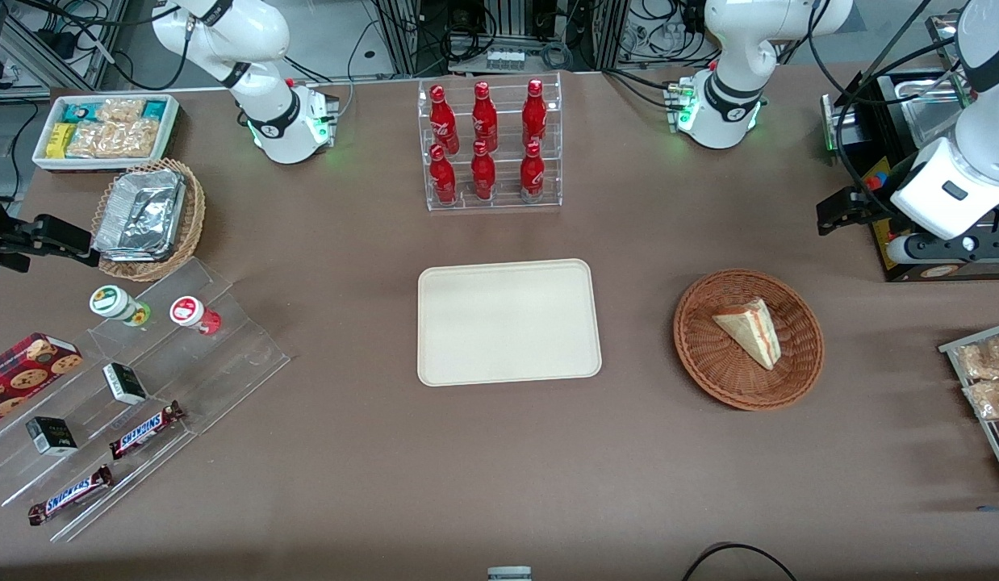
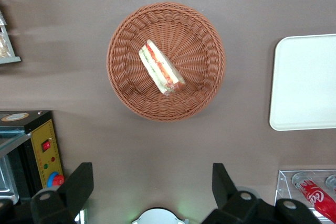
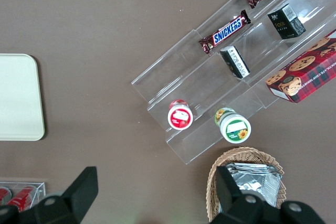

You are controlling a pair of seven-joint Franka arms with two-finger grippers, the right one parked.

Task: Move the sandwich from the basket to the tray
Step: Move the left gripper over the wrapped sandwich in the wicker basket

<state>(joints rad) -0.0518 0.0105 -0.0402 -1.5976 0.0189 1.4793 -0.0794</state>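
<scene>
The sandwich (image 1: 750, 329) (image 2: 161, 67), a pale bread wedge with red and green filling, lies in the round reddish-brown basket (image 1: 709, 379) (image 2: 118, 77). The cream tray (image 1: 507, 323) (image 2: 307, 82) lies flat at the table's middle, beside the basket toward the parked arm's end, with nothing on it. My gripper (image 1: 842, 211) (image 2: 151, 174) hangs high above the table, farther from the front camera than the basket and toward the working arm's end. It is open, with only bare tabletop between its black fingers (image 2: 79, 182).
A clear rack of red bottles (image 1: 489, 145) stands farther back than the tray. A black machine with a yellow panel (image 1: 911, 242) sits under my arm. A wire rack of snack packets (image 1: 988, 387), an acrylic snack stand (image 1: 128, 387) and a tan foil basket (image 1: 148, 218) flank the table.
</scene>
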